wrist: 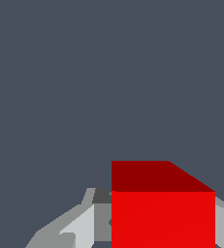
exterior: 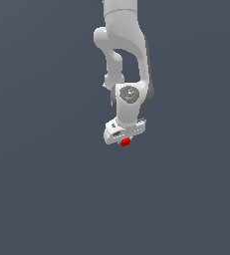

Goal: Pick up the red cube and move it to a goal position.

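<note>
The red cube [exterior: 125,142] shows just under the white gripper [exterior: 125,140] in the exterior view, near the middle of the picture. In the wrist view the cube [wrist: 163,213] fills the space between the two grey fingers [wrist: 79,227], which press on its sides. The gripper is shut on the cube. The fingertips are mostly hidden behind the hand in the exterior view. Whether the cube touches the surface or is lifted cannot be told.
The white arm [exterior: 124,45] comes down from the upper middle of the exterior view. A plain dark grey-blue surface [exterior: 47,189] lies all around. No other objects or edges show.
</note>
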`<state>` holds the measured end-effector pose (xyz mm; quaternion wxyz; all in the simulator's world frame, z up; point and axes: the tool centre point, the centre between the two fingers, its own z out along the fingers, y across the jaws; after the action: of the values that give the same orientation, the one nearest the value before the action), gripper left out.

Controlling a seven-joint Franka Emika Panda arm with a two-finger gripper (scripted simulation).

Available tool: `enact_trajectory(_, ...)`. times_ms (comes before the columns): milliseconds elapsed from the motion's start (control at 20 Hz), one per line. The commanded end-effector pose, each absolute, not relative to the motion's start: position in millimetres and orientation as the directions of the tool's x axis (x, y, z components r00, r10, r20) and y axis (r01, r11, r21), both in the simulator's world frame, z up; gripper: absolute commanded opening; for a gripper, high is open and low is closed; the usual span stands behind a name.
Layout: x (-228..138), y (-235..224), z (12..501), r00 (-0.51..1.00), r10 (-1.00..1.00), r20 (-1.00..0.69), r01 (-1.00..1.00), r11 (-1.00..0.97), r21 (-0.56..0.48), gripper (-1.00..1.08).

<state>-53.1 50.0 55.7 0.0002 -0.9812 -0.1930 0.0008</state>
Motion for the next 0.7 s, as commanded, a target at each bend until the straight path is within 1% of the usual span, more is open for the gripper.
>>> enact_trajectory(0, -52.7, 48.8, 73.2, 0.925, 0.379, 0.000, 0.379, -0.925, 0.000, -1.00)
enact_trajectory(250, -52.4, 44.8, 118.1, 0.925, 0.379, 0.000, 0.379, -0.925, 0.000, -1.00)
enact_trajectory(650, -51.4, 37.5, 207.5, 0.925, 0.380, 0.000, 0.380, -0.925, -0.001, -1.00)
